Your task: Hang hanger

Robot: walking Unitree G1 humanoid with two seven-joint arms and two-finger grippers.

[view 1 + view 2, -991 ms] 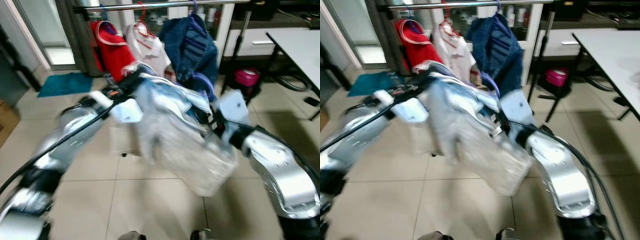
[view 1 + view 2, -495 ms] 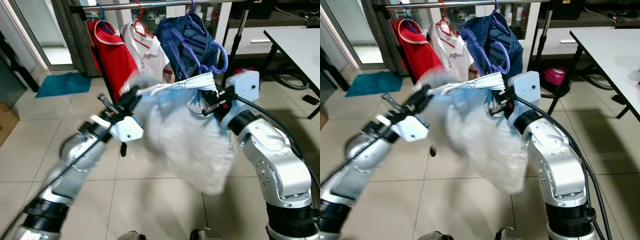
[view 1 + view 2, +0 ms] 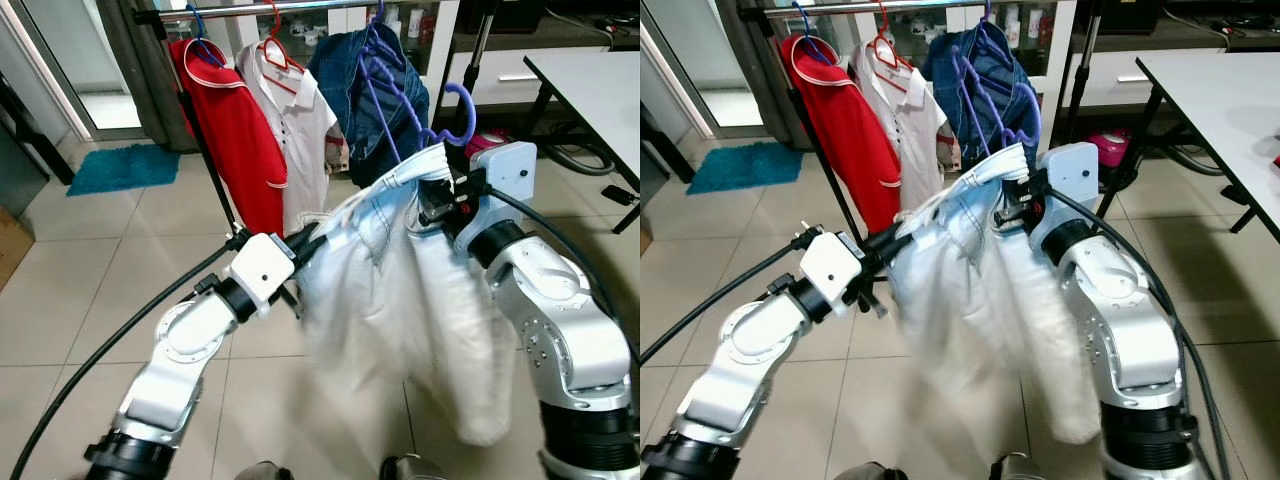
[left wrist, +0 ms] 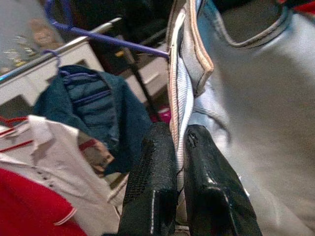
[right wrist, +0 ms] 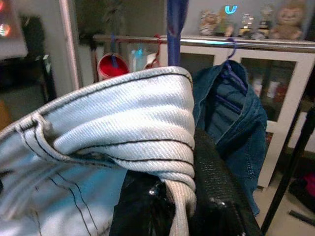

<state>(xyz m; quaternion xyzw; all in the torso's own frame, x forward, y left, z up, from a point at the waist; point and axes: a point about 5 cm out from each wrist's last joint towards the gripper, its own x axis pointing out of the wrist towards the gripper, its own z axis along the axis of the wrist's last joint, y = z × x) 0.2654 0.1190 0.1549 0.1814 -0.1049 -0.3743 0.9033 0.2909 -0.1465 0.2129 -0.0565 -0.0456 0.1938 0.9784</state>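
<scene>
Tiled floor [image 3: 90,270] runs up to the clothes rail [image 3: 300,9], where a red shirt [image 3: 232,120], a white polo [image 3: 300,110] and a denim jacket [image 3: 375,70] already hang. Well below the rail, the left hand [image 4: 178,162] pinches the waistband of the pale jeans [image 3: 400,300] while the right hand [image 5: 183,196] clamps the other end, stretching them across the purple hanger [image 3: 455,105], probably to get it into the waistband. Free rail lies beyond the jacket; the rail's black stand [image 3: 480,35] crowds that side.
</scene>
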